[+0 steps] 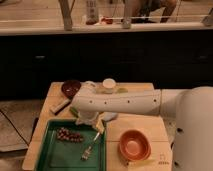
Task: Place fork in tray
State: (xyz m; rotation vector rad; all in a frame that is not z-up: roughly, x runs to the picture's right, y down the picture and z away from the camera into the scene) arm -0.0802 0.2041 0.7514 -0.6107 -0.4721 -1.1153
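1 wooden table fills the lower frame. 1 dark-green tray sits lower left. 2 bowls: orange bowl at lower right, dark red bowl at centre left. 1 grape bunch and 1 fork lie inside the tray. The gripper hangs at the tray's upper-right rim, jaws wide, gripping nothing.

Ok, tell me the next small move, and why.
Probably raise the gripper straight up, clear of the large dark-green rectangular tray. The slim pale silvery fork already lies flat inside the tray, and the open gripper, just above the fork's upper end, holds nothing.
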